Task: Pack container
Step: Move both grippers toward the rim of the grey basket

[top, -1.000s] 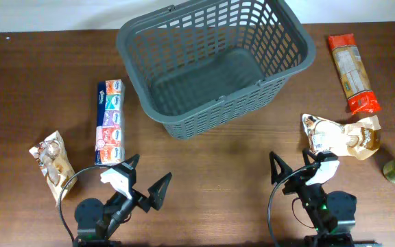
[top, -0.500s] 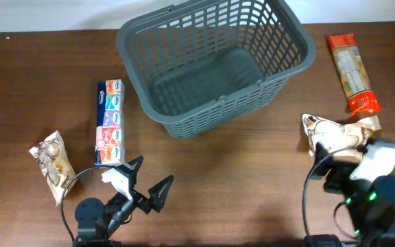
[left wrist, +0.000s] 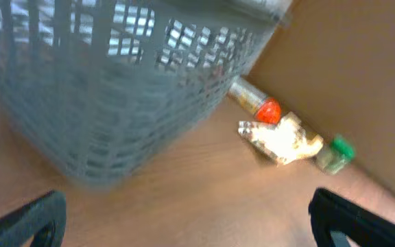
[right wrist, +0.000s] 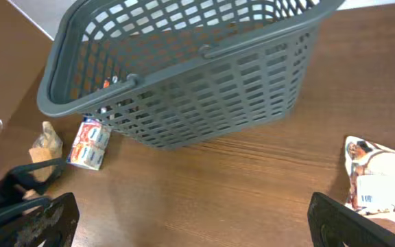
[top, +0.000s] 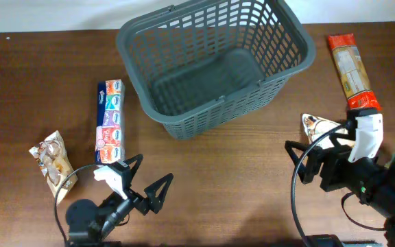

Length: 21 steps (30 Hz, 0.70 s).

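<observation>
We see the left gripper (top: 149, 173) and right gripper (top: 328, 147) gaping wide, gripping nothing, both hands raised well above the table (top: 232, 178).

The left wrist view is blurred throughout: the basket (left wrist: 115, 82) runs off its top and left edges and hides most of the red-ended packet (left wrist: 256, 104), and the green-capped jar (left wrist: 334, 154) shows no readable label. Overhead, the right arm (top: 362, 175) covers much of the snack bag (top: 315, 129). From the right wrist that bag is cut by the right edge, and the basket screens part of the tissue pack (right wrist: 88, 143).
</observation>
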Available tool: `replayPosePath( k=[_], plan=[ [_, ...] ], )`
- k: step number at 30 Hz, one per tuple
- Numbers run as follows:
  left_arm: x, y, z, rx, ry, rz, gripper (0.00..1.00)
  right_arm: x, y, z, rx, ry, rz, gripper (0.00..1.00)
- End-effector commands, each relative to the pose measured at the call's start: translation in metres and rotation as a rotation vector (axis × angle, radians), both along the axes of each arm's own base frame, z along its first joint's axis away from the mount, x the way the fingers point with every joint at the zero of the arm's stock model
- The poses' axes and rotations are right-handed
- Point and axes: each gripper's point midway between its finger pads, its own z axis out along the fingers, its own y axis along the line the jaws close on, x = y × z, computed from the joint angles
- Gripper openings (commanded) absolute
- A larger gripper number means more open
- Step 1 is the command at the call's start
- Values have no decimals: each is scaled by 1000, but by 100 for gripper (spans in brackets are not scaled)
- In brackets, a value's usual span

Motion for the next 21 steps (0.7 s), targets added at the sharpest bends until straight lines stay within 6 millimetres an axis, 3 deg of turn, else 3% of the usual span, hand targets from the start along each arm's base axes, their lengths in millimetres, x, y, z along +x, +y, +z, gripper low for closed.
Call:
replayPosePath(
  k=[1, 2, 5, 7, 8, 12, 14, 16, 18, 21],
  plan=[
    [-17, 15, 64, 153, -48, 80, 99, 1, -32, 15, -54, 18, -201, 99],
    [-25, 33, 92, 241, -37, 175, 99, -1, -40, 24, -84, 36, -242, 99],
    [-39, 58, 151, 334, -38, 316, 99, -2, -44, 42, -102, 85, -254, 99],
    [-48, 58, 193, 328, -72, 324, 99, 0, -41, 53, -102, 123, -239, 99],
    [-54, 57, 229, 315, -136, 324, 99, 3, -39, 60, -97, 143, -230, 99],
    [-71, 43, 269, 279, -250, 257, 99, 10, -39, 61, -104, 191, -229, 99],
    [-81, 29, 281, 255, -295, 176, 99, 13, -39, 58, -110, 206, -224, 99],
    [-84, 24, 274, 208, -205, 145, 100, 24, -39, 61, -157, 166, -180, 99],
    [-82, 29, 259, 224, -103, 165, 100, 30, -39, 66, -166, 145, -169, 99],
    [-80, 49, 220, 290, 152, 253, 100, 36, -30, 75, -131, 135, -130, 99]
  ],
)
